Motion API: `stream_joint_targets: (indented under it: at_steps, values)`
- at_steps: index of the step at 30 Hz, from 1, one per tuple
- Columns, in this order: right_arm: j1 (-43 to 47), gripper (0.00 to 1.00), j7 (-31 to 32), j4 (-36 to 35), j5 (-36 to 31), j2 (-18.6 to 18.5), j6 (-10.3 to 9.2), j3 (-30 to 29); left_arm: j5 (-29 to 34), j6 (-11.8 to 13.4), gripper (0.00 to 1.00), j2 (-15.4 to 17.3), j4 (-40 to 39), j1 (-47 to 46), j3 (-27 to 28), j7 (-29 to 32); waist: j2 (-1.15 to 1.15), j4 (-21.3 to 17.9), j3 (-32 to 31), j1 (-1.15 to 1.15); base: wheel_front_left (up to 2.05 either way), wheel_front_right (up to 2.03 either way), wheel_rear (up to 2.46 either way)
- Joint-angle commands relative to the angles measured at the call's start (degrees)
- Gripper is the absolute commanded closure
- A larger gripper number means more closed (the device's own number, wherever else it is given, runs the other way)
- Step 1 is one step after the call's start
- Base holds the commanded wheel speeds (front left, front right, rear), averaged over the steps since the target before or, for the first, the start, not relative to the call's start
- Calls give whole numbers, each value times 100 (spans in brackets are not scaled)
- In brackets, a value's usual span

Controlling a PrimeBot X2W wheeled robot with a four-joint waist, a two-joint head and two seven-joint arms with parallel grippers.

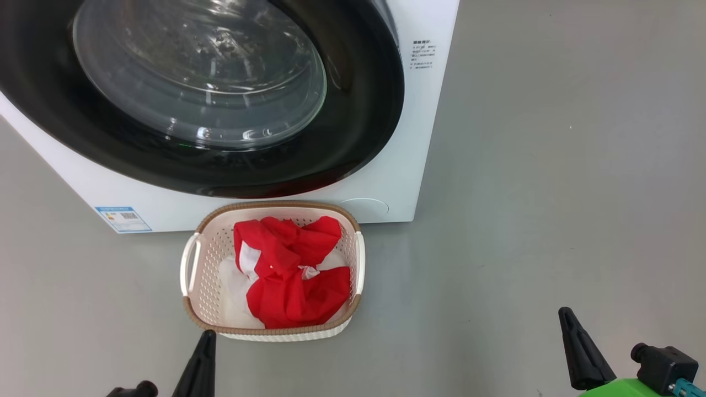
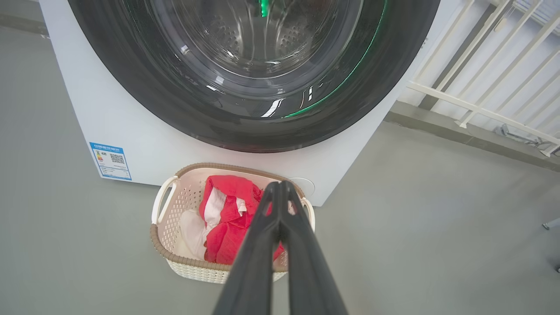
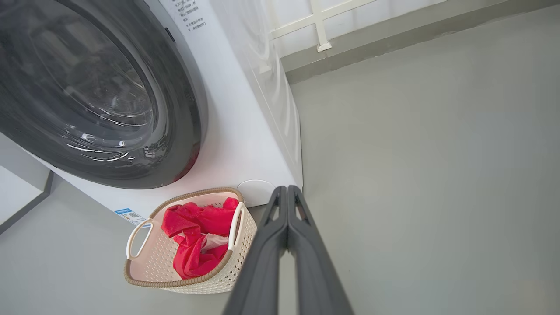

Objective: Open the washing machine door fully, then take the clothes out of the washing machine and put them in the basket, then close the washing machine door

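The washing machine door [image 1: 380,110], a glossy black ring around bulging clear glass, lies flat against the front of the white washing machine [image 1: 427,165]. On the floor right before it stands the cream basket [image 1: 276,207] with a brown rim. The red and white clothes [image 1: 292,275] are piled inside it. My left gripper [image 1: 207,334] is shut and empty, its tip just in front of the basket's near left corner; in the left wrist view the left gripper [image 2: 280,186] has its fingers pressed together. My right gripper [image 1: 566,315], also shut and empty, hangs over bare floor far to the basket's right, its fingers likewise closed as the right gripper [image 3: 286,190] in the right wrist view.
Grey floor [image 1: 551,193] stretches wide to the right of the washer. A white railing [image 2: 481,96] stands behind the machine against the wall. A blue label [image 1: 122,218] marks the washer's lower left front, and a round cover [image 1: 365,207] its lower right.
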Motion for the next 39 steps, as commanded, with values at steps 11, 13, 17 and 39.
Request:
stream_joint_targets:
  at_steps: [11, 13, 17, 39]
  values:
    - [-163, 100, 164, -130, 760, -80, -1, -7, -856, -2, 100, 116, -72, -128, 33, 139, -1, 8, -67, -2, 0, 0, 0]
    - [-180, 100, 193, -132, 872, -84, -1, -10, -987, -4, 100, 124, -64, -143, 36, 165, -1, 10, -81, -2, 0, 0, 0]
    - [-214, 100, 250, -136, 1095, -92, -1, -16, -1244, -6, 100, 140, -50, -173, 45, 217, -1, 12, -107, -2, 0, 0, 0]
    - [-399, 100, 585, -163, 2312, -123, -2, -70, -2649, -15, 100, 209, -23, -319, 124, 522, -1, 27, -255, -2, 0, 0, 0]
